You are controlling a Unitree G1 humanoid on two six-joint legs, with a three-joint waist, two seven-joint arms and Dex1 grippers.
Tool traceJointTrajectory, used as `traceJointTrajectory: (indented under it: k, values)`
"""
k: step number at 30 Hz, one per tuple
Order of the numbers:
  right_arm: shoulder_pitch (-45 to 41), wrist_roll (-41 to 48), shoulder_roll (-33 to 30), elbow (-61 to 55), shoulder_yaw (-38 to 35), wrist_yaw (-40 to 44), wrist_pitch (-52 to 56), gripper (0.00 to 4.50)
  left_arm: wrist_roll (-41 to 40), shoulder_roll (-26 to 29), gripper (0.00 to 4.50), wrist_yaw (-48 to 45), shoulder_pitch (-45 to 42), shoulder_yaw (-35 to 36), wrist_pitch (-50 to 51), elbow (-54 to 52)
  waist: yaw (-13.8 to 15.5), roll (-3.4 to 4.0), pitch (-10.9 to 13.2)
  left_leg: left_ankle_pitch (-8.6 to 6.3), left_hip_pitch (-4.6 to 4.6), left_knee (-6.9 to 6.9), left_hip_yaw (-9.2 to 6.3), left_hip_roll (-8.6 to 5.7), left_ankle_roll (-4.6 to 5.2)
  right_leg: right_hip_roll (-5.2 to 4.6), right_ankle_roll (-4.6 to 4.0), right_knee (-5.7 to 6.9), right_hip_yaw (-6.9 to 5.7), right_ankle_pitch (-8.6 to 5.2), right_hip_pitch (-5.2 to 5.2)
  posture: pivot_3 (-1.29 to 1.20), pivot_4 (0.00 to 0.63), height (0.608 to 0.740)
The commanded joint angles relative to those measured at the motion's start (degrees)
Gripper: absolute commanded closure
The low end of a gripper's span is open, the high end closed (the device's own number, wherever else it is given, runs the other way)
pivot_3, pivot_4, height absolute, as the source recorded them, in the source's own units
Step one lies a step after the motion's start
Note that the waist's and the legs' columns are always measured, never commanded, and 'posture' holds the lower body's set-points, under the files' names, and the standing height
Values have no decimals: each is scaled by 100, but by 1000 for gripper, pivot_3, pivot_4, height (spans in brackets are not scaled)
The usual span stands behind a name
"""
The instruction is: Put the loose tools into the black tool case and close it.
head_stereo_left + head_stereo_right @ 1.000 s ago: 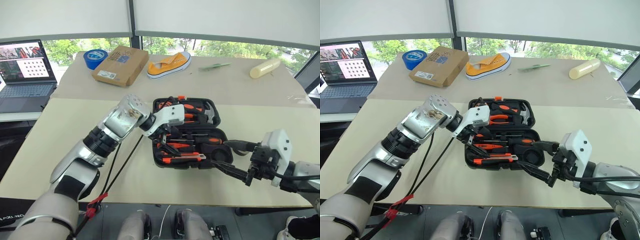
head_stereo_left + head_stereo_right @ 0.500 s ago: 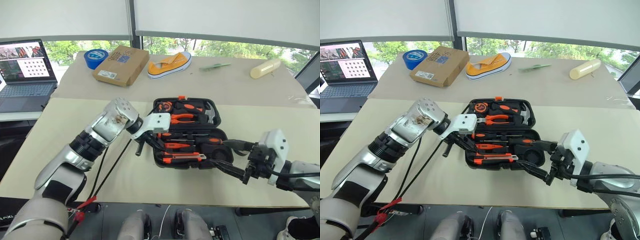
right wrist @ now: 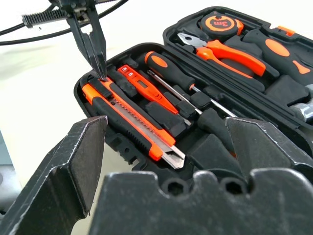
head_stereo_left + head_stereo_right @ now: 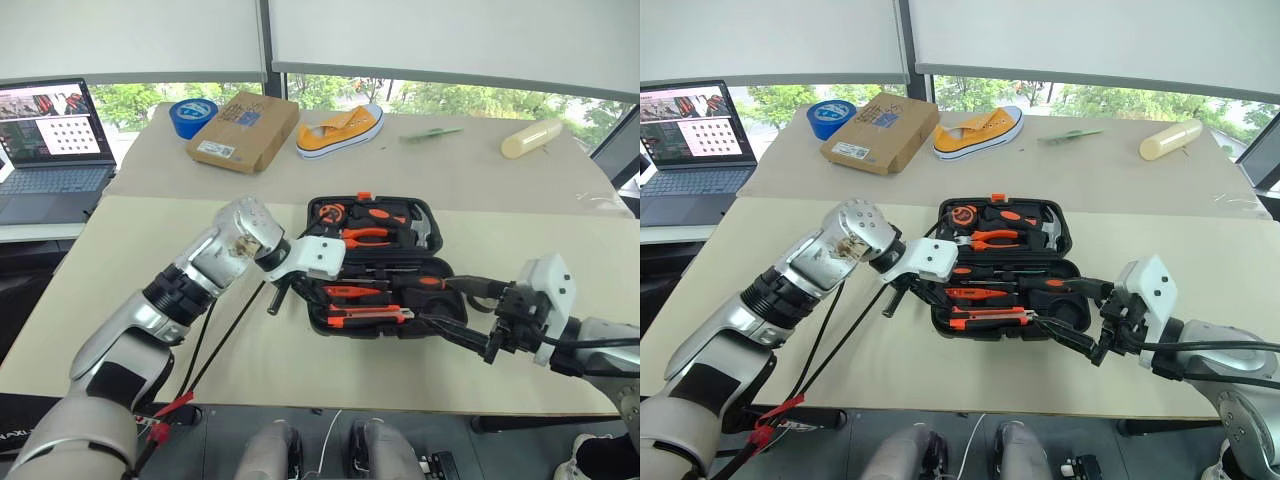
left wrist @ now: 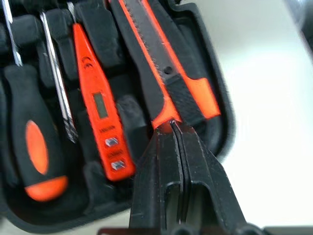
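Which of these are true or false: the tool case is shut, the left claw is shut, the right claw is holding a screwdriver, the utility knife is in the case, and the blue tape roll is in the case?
1. The black tool case is shut. False: it lies open.
2. The left claw is shut. True.
3. The right claw holds a screwdriver. False: it is open, holding nothing.
4. The utility knife lies in the case. True.
5. The blue tape roll is in the case. False: it sits on the far table beside the cardboard box.
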Motion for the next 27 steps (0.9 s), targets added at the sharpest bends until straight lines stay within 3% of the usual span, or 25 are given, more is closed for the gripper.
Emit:
traceJointTrajectory:
  k: [1,9,18,27]
  values:
    - [-89,79,0,-65,-112,-81,-9,0,195,-90,4431,-6,148,-192,-100,179,-8,0,0,0,0,0,0,1,0,1,0,0,0,0,0,0,150,731]
    - [-51,70,46,-52,-78,-149,-35,0,166,-267,4431,168,-113,227,-131,509,10,0,0,0,-3,2,0,0,1,-3,0,4,0,1,-3,0,150,731]
    - [85,33,35,-20,-147,-73,-92,0,-468,-400,4431,68,-713,1021,178,317,-3,1,0,-4,-19,13,-3,1,10,-3,4,2,-2,2,-13,0,150,731]
    - [153,32,43,-109,-163,-100,-99,0,-238,-165,4431,-328,-80,370,-87,-337,-20,1,0,-4,-13,13,3,0,10,0,6,4,1,1,-10,0,150,731]
